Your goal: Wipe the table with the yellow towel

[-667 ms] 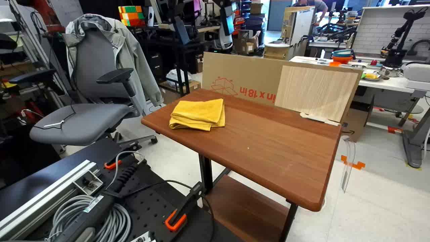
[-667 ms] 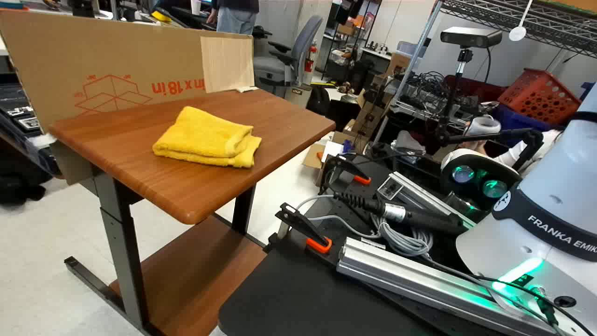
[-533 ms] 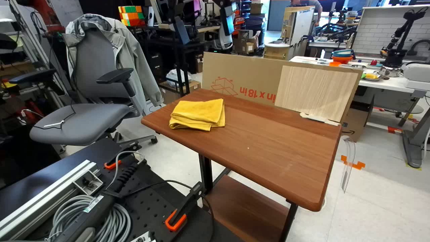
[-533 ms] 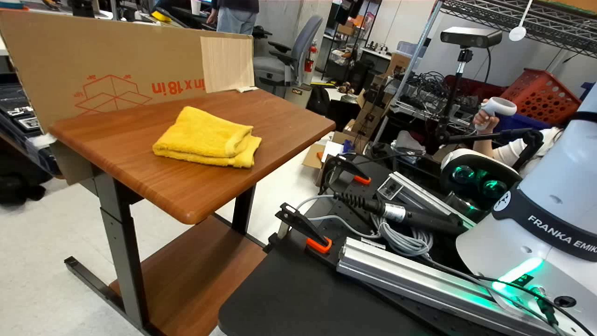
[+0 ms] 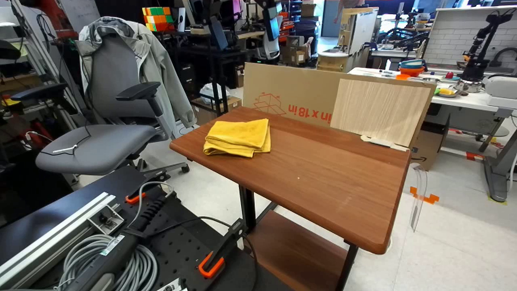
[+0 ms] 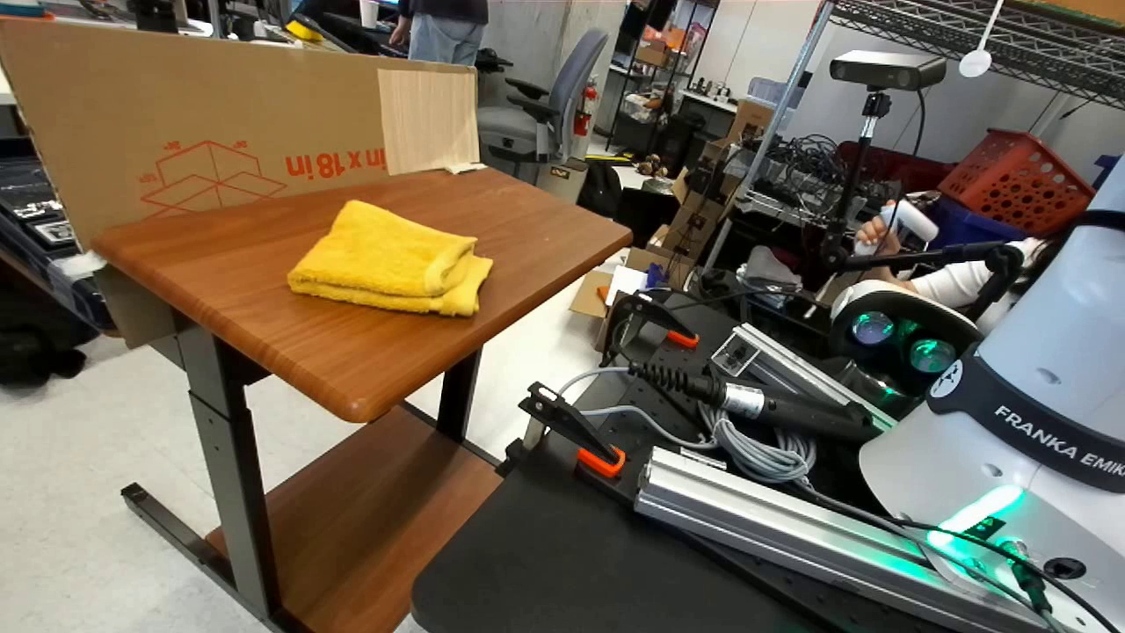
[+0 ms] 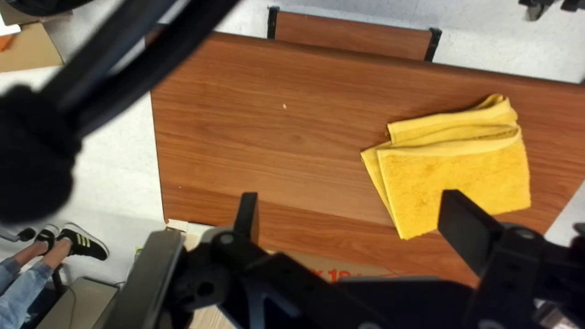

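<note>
The yellow towel (image 5: 238, 139) lies folded on the reddish-brown table (image 5: 323, 182), near one end of the tabletop. In an exterior view the towel (image 6: 382, 259) lies near the table's (image 6: 536, 224) left end. In the wrist view the towel (image 7: 448, 183) is on the right of the tabletop (image 7: 265, 151). My gripper (image 7: 349, 196) is open and empty above the table, its fingers wide apart. The right finger overlaps the towel's lower edge in that view, but the gripper appears well above it. The gripper shows at the top of an exterior view.
A cardboard sheet (image 5: 291, 89) stands along the table's back edge, with a pale plywood board (image 5: 379, 109) against it. A black bench (image 6: 545, 545) with clamps, coiled cable and an aluminium profile (image 6: 773, 536) stands beside the table. A grey chair (image 5: 109, 141) stands close by.
The towel and table have not moved. In an exterior view a person's hand with a white controller behind the robot has risen and shifted. A person in the background has moved.
</note>
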Robot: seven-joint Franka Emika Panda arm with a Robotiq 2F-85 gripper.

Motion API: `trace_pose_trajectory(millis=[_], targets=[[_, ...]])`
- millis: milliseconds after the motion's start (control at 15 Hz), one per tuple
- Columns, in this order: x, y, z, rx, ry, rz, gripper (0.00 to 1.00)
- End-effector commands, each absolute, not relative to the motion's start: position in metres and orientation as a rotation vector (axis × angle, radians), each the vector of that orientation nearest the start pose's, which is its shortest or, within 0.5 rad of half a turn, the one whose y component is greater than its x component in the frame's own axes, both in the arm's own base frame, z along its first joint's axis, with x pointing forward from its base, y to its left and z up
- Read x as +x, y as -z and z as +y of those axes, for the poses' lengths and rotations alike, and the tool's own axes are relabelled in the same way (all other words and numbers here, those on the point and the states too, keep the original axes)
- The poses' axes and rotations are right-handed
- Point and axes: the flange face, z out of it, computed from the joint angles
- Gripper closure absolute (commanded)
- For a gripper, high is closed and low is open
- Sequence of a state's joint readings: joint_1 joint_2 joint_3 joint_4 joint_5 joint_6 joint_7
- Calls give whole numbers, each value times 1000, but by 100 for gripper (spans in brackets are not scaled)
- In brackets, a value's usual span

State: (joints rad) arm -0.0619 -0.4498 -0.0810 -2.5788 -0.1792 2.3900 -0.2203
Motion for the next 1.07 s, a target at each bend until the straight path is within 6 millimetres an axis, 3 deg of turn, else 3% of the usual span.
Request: trace_pose_trajectory(millis=[0, 200, 533, 600, 800, 1000], targets=[[444, -421, -49, -3134, 532, -218, 0], [483, -373, -28, -3089, 480, -114, 0], [531, -283, -13, -3165, 156, 129, 0], [501, -309, -16, -3144, 241, 60, 0], [524, -275, -13, -3155, 164, 111, 0], [529, -277, -11, -3161, 168, 103, 0]])
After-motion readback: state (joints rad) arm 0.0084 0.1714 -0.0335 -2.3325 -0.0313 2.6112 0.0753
